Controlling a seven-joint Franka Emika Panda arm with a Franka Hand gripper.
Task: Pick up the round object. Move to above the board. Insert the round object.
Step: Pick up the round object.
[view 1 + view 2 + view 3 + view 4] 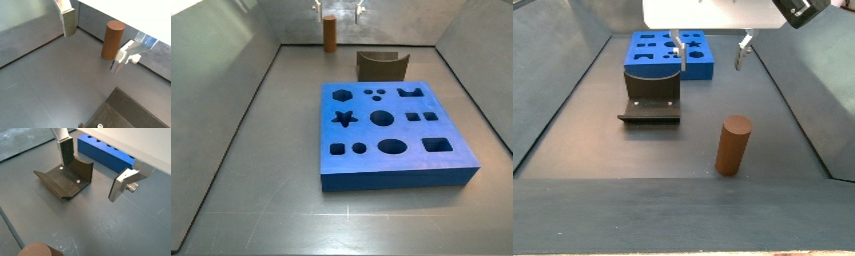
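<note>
pincer (711,50) over open floor, fixture (651,100) beside

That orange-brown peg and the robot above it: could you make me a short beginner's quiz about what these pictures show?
1. True or false: the fingers are closed on the orange-brown peg.
2. Which thing stands between the peg and the blue board: A) the dark notched block, B) a bowl, C) nothing?
3. How does the peg stand?

Key
1. False. In a wrist view the peg stands beside one finger, nothing is between the fingers, and the gripper hangs open above the floor.
2. A, as a side view shows.
3. Upright on the grey floor, apart from block and board.
</note>
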